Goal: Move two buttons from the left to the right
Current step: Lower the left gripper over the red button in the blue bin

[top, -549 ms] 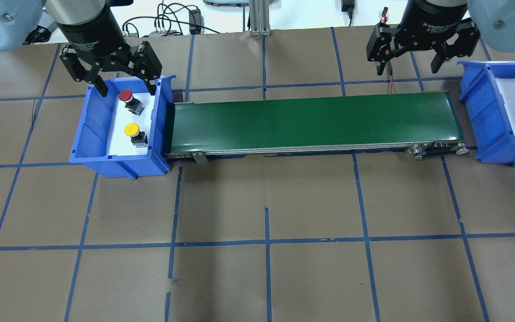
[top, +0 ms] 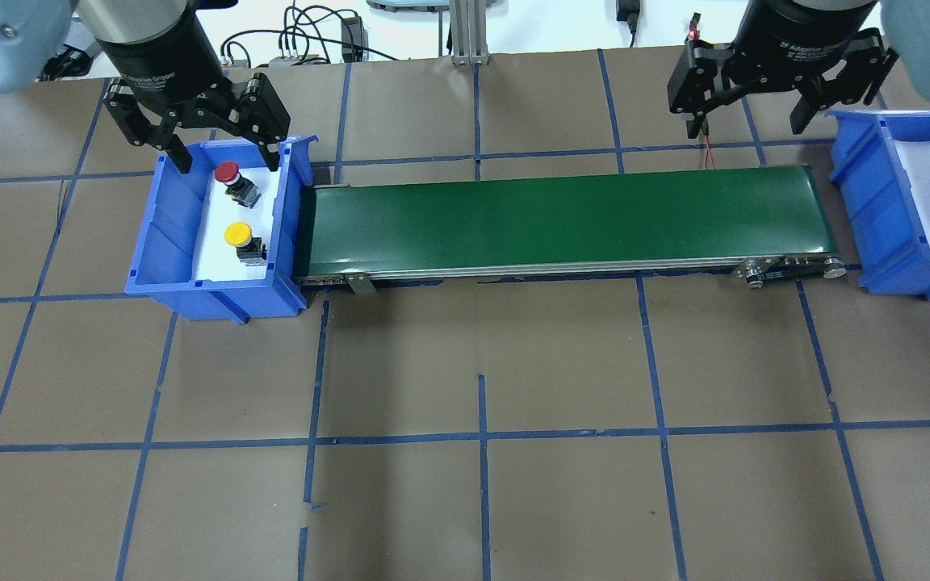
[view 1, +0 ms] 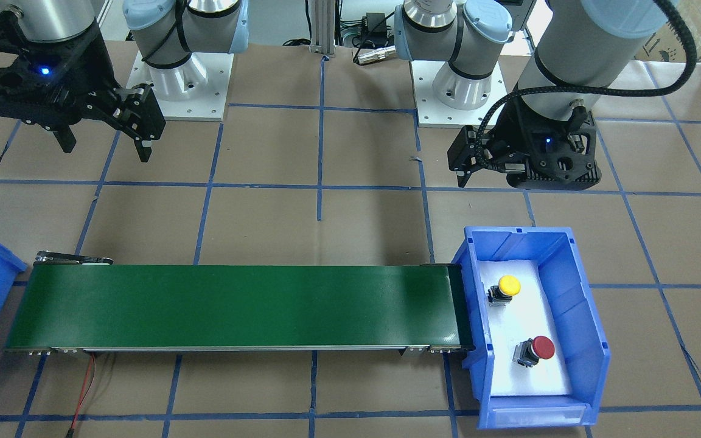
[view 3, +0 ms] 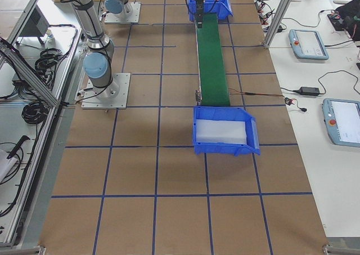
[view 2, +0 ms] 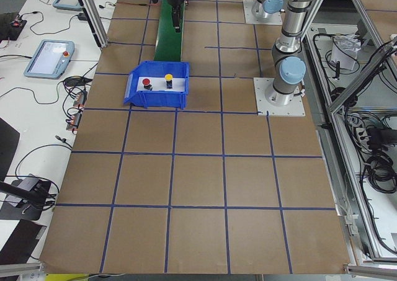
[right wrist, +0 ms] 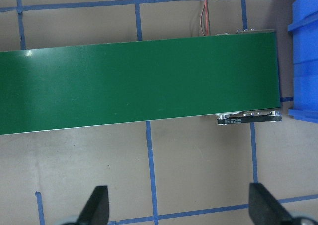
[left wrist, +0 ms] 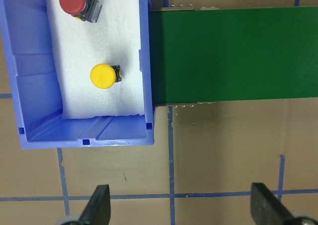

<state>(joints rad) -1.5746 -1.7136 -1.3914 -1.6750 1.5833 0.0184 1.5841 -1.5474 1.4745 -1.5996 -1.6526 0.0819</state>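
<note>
- red button and yellow button: both seem to stand cap-up, long axis about vertical, on the white pad in the left bin; apart from each other.
- left gripper: jaws spread wide, nothing held, hanging well above the bin.
- Wrist view: both buttons lie ahead-left of its fingers, yellow nearer and red farther.
- right gripper: jaws also spread, nothing held, high over the belt's right end; buttons well apart from it, the whole belt between.
- Obstacles: bin wall stands between buttons and belt; belt end butts against it.
- right bin sits just beside the right gripper.
</note>
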